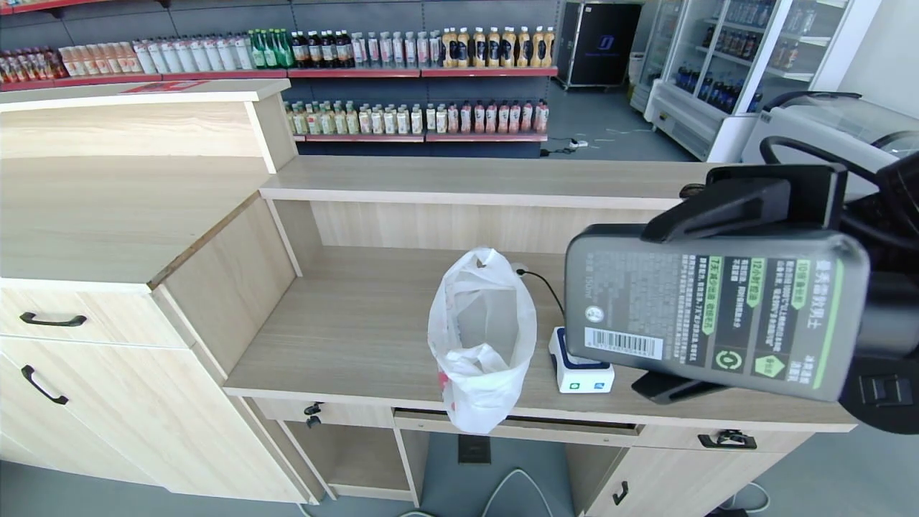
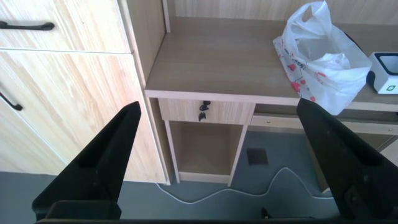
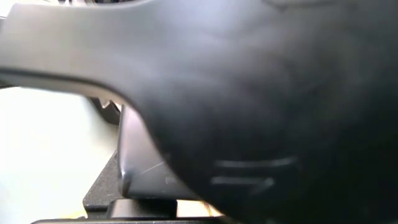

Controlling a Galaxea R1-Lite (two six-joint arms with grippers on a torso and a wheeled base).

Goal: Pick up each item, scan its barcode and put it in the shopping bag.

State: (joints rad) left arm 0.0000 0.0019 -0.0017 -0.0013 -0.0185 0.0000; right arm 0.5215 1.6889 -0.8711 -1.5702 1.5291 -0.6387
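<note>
Gripping from above and below, the right gripper (image 1: 668, 309) is seen closed on a dark grey flat container (image 1: 747, 316), which is held in the air at the right of the head view. Its label side is turned toward the camera, with the barcode (image 1: 623, 343) at its lower left corner. The container is held just above and beside a white barcode scanner (image 1: 580, 362), which stands on the wooden counter (image 1: 344, 337) with a black cable (image 1: 546, 287) running off behind it.

A white plastic shopping bag (image 1: 482, 337) is set upright on the counter just left of the scanner, its mouth open (red print shows on its side).

In the left wrist view, the left gripper (image 2: 217, 124) is held low in front of the counter, its fingers (image 2: 93, 168) spread wide with nothing between them.
</note>
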